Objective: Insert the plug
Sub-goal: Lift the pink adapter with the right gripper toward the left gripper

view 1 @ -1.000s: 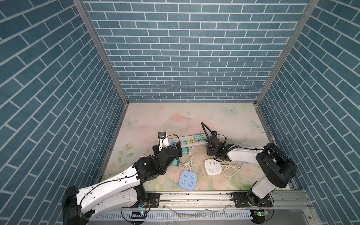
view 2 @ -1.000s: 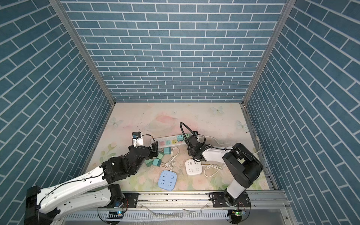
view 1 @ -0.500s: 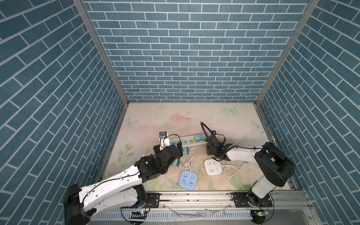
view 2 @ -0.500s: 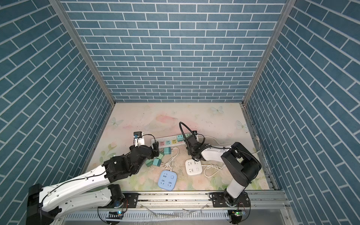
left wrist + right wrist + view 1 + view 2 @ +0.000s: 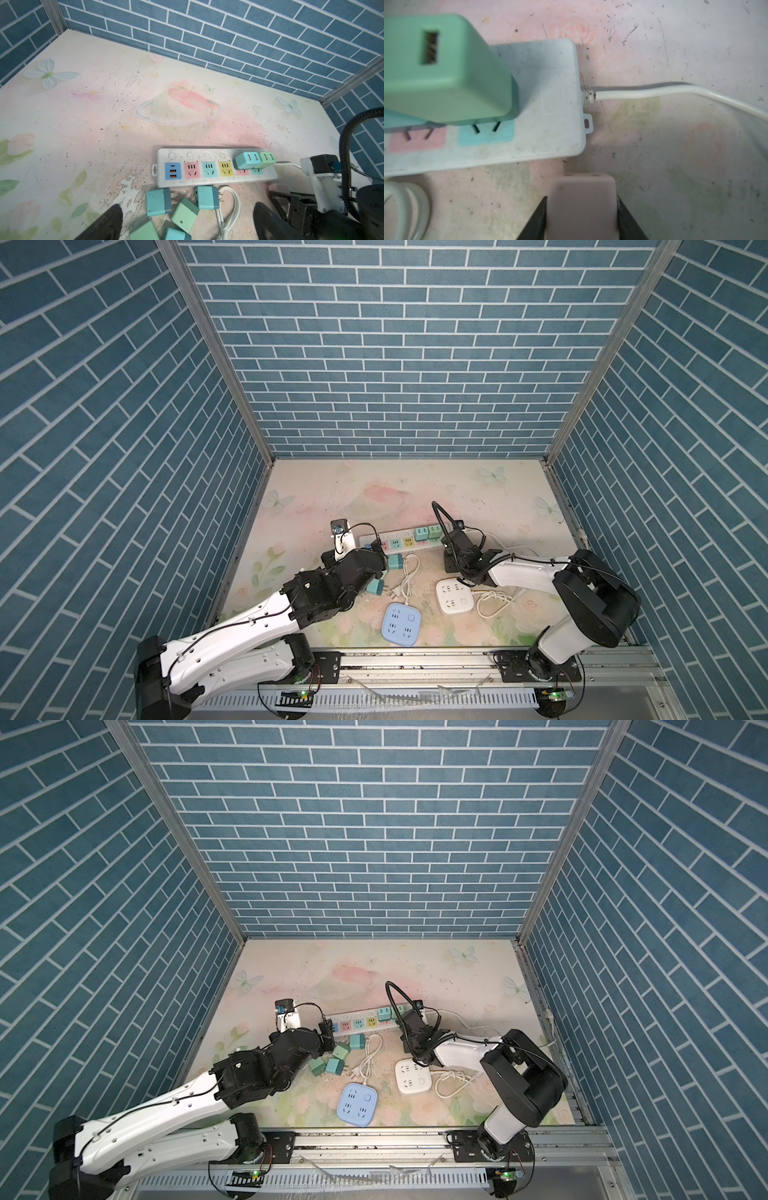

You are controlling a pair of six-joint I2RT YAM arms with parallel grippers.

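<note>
The right hand [image 5: 581, 200] clamps the dusty-mauve plastic cube plug [image 5: 582, 209] by its flat sides; likely light, rigid and slick, so hold it squarely. The left hand [image 5: 188, 207] gapes above loose teal and green cube plugs [image 5: 159, 201]. Just beyond the plug, at twelve o'clock, is the long white power strip [image 5: 550, 93], cord end nearest.

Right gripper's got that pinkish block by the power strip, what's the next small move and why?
Probably lift the right gripper slightly. Its fingers are closed on the mauve plug beside the power strip's cord end, where the green adapter fills the nearest socket; the yellow socket further along looks free, so it needs clearance to get there.
</note>
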